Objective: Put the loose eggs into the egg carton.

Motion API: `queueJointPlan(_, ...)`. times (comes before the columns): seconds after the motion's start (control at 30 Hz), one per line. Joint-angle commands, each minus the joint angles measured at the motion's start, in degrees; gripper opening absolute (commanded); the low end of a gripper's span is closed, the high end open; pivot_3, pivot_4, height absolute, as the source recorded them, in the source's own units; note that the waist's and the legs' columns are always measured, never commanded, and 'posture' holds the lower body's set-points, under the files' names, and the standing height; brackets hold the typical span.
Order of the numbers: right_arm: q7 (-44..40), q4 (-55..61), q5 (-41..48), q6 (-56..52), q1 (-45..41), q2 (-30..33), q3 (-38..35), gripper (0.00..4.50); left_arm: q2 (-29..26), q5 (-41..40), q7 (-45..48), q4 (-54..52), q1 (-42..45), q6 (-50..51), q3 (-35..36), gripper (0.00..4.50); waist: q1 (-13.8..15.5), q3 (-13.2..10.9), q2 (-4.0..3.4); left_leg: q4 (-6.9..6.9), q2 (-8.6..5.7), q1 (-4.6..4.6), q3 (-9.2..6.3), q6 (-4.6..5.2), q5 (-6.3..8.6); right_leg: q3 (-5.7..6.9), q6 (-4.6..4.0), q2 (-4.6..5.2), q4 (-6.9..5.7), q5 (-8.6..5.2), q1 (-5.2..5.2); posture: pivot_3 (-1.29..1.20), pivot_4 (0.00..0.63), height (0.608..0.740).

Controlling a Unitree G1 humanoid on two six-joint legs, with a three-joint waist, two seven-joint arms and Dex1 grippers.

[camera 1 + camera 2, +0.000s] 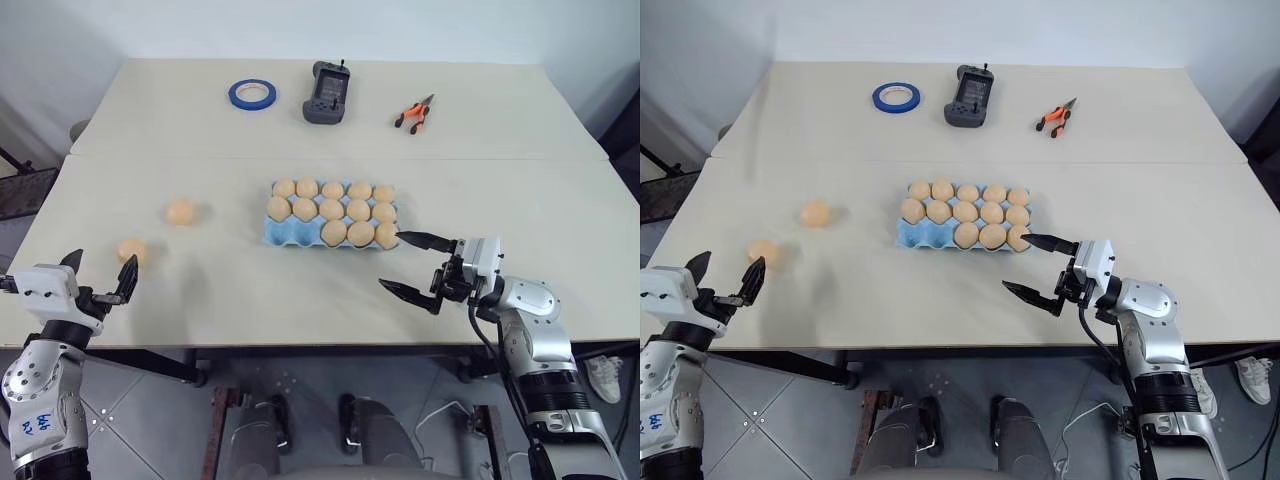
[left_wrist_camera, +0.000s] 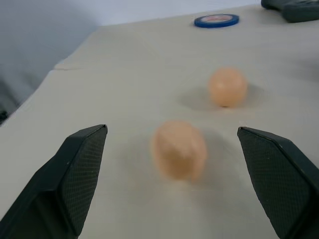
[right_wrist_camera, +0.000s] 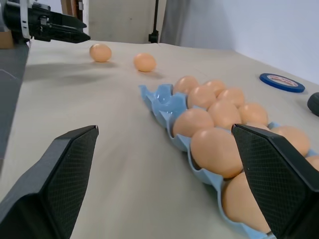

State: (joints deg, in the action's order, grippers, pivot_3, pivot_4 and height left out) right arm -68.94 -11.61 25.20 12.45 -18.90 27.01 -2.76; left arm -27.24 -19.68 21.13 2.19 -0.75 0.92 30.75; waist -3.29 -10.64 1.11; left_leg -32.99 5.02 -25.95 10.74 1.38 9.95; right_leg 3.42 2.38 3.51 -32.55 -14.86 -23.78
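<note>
Two loose eggs lie on the left of the table: one [image 1: 131,250] near the front-left edge, another [image 1: 180,211] farther in. My left gripper [image 1: 100,278] is open just short of the nearer egg [image 2: 178,149], which sits ahead between its fingers without contact. The light blue egg carton [image 1: 280,234] sits mid-table, holding several eggs [image 1: 333,211], with two cups at its front left bare. My right gripper [image 1: 417,267] is open at the carton's front right corner, holding nothing.
At the back of the table lie a blue tape ring [image 1: 252,94], a dark handheld controller [image 1: 327,92] and orange-handled pliers [image 1: 413,112]. A seam crosses the table behind the carton.
</note>
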Motion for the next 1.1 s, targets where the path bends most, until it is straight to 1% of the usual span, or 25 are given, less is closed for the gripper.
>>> queueJointPlan(0.03, -0.1, 0.8, 0.7, 0.5, -0.6, 0.1, -0.8, 4.50, -1.6, 1.5, 0.4, 3.5, 3.9, 1.5, -2.8, 4.43, 1.0, 0.1, 0.21, 0.08, 0.32, -0.05, 0.49, -0.01, -0.01, 0.27, -0.20, 0.09, -0.58, 0.21, -0.08, 0.00, 0.150, 0.740)
queueJointPlan(0.07, -0.1, 1.0, 0.8, 0.4, -0.6, 0.2, -0.9, 4.50, -2.0, 2.1, -0.1, 5.1, 5.5, 1.7, -3.2, 4.43, 1.5, 0.0, 0.98, 0.15, 0.57, 0.34, 1.80, -0.03, -0.35, 0.71, -1.71, 0.38, -3.00, -0.92, -0.49, 0.00, 0.150, 0.740)
queueJointPlan(0.1, 0.0, 1.2, 0.8, 0.4, -0.6, 0.3, -1.0, 4.50, -2.3, 2.2, -0.4, 6.5, 6.8, 1.8, -3.3, 4.43, 1.7, -0.2, 1.44, 0.06, 0.41, 1.26, 3.12, -0.13, -0.61, 0.17, -3.27, 1.15, -4.58, -2.86, -0.97, 0.00, 0.150, 0.740)
queueJointPlan(0.13, 0.1, 1.3, 0.8, 0.3, -0.4, 0.3, -1.1, 4.50, -2.6, 2.5, -0.7, 7.9, 8.0, 2.0, -3.5, 4.43, 1.9, -0.3, 1.03, -1.16, -0.41, 1.81, 2.86, -0.87, -0.56, -0.31, -0.71, 2.30, -4.75, -3.58, -1.56, 0.00, 0.150, 0.740)
queueJointPlan(0.17, 0.1, 1.4, 0.8, 0.4, -0.3, 0.4, -1.1, 4.50, -2.8, 2.5, -0.7, 9.0, 8.8, 2.3, -3.7, 4.26, 2.1, -0.3, 0.24, -2.97, -0.82, 1.52, 0.51, -2.54, 0.53, -0.12, -0.64, 2.06, -4.93, -3.56, -1.44, 0.00, 0.150, 0.740)
queueJointPlan(0.2, 0.2, 1.5, 0.8, 0.4, -0.2, 0.4, -1.1, 4.50, -3.1, 2.8, -0.7, 9.9, 9.4, 2.6, -3.9, 4.05, 2.1, -0.5, -0.09, -4.95, -1.86, 1.68, -3.86, -2.83, 2.79, 0.80, -0.50, 2.02, -4.79, -3.44, -0.93, 0.00, 0.150, 0.740)
queueJointPlan(0.23, 0.2, 1.6, 0.8, 0.4, -0.1, 0.3, -1.1, 4.50, -3.4, 3.1, -0.9, 10.7, 10.0, 2.5, -4.1, 3.85, 1.6, -0.5, -0.19, -5.08, -2.49, 1.91, -5.84, -1.77, 3.74, 1.35, -0.33, 1.94, -4.61, -3.30, -0.15, 0.00, 0.150, 0.740)
queueJointPlan(0.27, 0.3, 1.7, 0.8, 0.4, 0.0, 0.3, -1.2, 4.50, -3.5, 3.2, -0.9, 11.2, 10.3, 2.4, -4.2, 3.57, 1.5, -0.5, -0.14, -4.68, -2.41, 2.10, -6.06, -1.28, 3.88, 1.75, 0.08, 1.82, -3.98, -2.95, 0.36, 0.00, 0.150, 0.740)
queueJointPlan(0.3, 0.4, 1.7, 0.8, 0.5, 0.1, 0.3, -1.2, 4.50, -3.7, 3.5, -1.1, 11.6, 10.6, 2.3, -4.3, 3.23, 1.4, -0.5, -0.12, -4.45, -2.37, 2.26, -5.89, -1.09, 3.92, 1.76, 0.99, 1.79, -3.64, -2.26, 0.58, 0.00, 0.150, 0.740)
queueJointPlan(0.37, 0.7, 1.8, 0.8, 0.5, 0.2, 0.2, -1.3, 4.50, -3.9, 3.4, -1.0, 12.3, 11.0, 2.4, -4.2, 2.56, 1.6, -0.5, -0.10, -4.05, -2.41, 2.53, -5.56, -0.93, 3.93, 1.57, 1.14, 1.80, -3.41, -1.96, 0.68, 0.00, 0.150, 0.740)
queueJointPlan(0.47, 1.0, 2.0, 0.8, 0.6, 0.4, 0.1, -1.3, 4.50, -4.3, 3.5, -0.3, 13.3, 11.4, 2.5, -4.4, 1.64, 1.8, -0.5, -0.10, -3.90, -2.41, 2.53, -5.28, -0.73, 3.93, 1.39, 1.14, 1.80, -3.43, -1.97, 0.45, 0.00, 0.150, 0.740)
queueJointPlan(0.5, 1.1, 2.1, 0.8, 0.7, 0.5, 0.1, -1.2, 4.50, -4.5, 3.6, 0.1, 13.4, 11.6, 2.3, -4.6, 1.38, 1.8, -0.5, -0.10, -3.82, -2.41, 2.53, -5.19, -0.73, 3.93, 1.34, 1.14, 1.80, -3.42, -1.97, 0.38, 0.00, 0.150, 0.740)
queueJointPlan(0.57, 1.2, 2.1, 0.8, 0.7, 0.6, 0.1, -1.2, 4.50, -4.7, 2.8, 2.0, 12.7, 12.5, 0.5, -4.7, 1.11, 1.8, -0.5, -0.10, -3.73, -2.41, 2.54, -5.06, -0.74, 3.94, 1.24, 1.14, 1.80, -3.41, -1.97, 0.32, 0.00, 0.150, 0.740)
queueJointPlan(0.63, 1.3, 2.1, 0.7, 0.7, 0.6, 0.2, -1.3, 4.50, -4.8, 0.3, 6.3, 10.0, 14.5, -3.1, -4.8, 1.11, 1.8, -0.5, -0.08, -3.68, -2.41, 2.61, -4.93, -0.98, 4.08, 1.14, 1.14, 1.80, -3.41, -1.97, 0.30, 0.00, 0.150, 0.740)
queueJointPlan(0.7, 1.4, 2.2, 0.8, 0.6, 0.7, 0.3, -1.4, 4.50, -5.3, -1.8, 11.5, 7.2, 16.6, -4.7, -6.4, 1.11, 1.9, -0.5, -0.07, -3.68, -2.36, 2.61, -4.86, -1.00, 4.06, 1.14, 1.13, 1.81, -3.41, -1.96, 0.30, 0.00, 0.150, 0.740)
queueJointPlan(0.77, 1.5, 2.4, 0.8, 0.5, 0.9, 0.6, -1.6, 4.50, -5.9, -3.2, 16.3, 4.4, 19.2, -3.4, -9.5, 1.11, 2.0, -0.5, -0.06, -3.67, -2.30, 2.62, -4.72, -1.01, 4.05, 1.15, 1.12, 1.89, -3.40, -1.94, 0.30, 0.00, 0.150, 0.740)
queueJointPlan(0.83, 1.9, 2.5, 0.7, 0.6, 1.1, 0.7, -1.9, 4.50, -6.3, -3.0, 21.2, 3.5, 23.1, -1.3, -14.7, 1.11, 2.2, -0.5, -0.07, -3.63, -2.32, 2.63, -4.64, -1.01, 4.05, 1.10, 1.13, 1.93, -3.38, -1.93, 0.31, 0.00, 0.150, 0.740)
queueJointPlan(0.9, 2.6, 2.7, 0.5, 0.7, 1.3, 0.8, -2.1, 4.50, -4.7, -2.3, 26.1, 5.1, 28.6, 1.1, -21.1, 1.11, 2.5, -0.5, -0.07, -3.52, -2.34, 2.68, -4.47, -0.98, 4.04, 0.98, 1.18, 1.95, -3.32, -1.90, 0.30, 0.00, 0.150, 0.740)
queueJointPlan(0.97, 3.2, 2.9, 0.3, 0.9, 1.6, 0.9, -2.3, 4.50, -2.4, -0.9, 29.3, 8.7, 33.5, 2.0, -26.1, 1.11, 2.7, -0.5, -0.07, -3.41, -2.38, 2.70, -4.33, -0.92, 4.00, 0.94, 1.21, 1.92, -3.27, -1.88, 0.27, 0.00, 0.150, 0.740)
queueJointPlan(1.1, 4.8, 4.0, -0.1, 1.0, 2.4, 1.0, -2.9, 4.50, 1.4, 2.3, 32.8, 17.9, 40.3, 1.5, -31.9, 1.11, 2.9, -0.5, -0.05, -3.33, -2.34, 2.76, -3.91, -0.58, 3.83, 1.02, 1.26, 1.72, -3.33, -1.87, 0.10, 0.00, 0.150, 0.740)
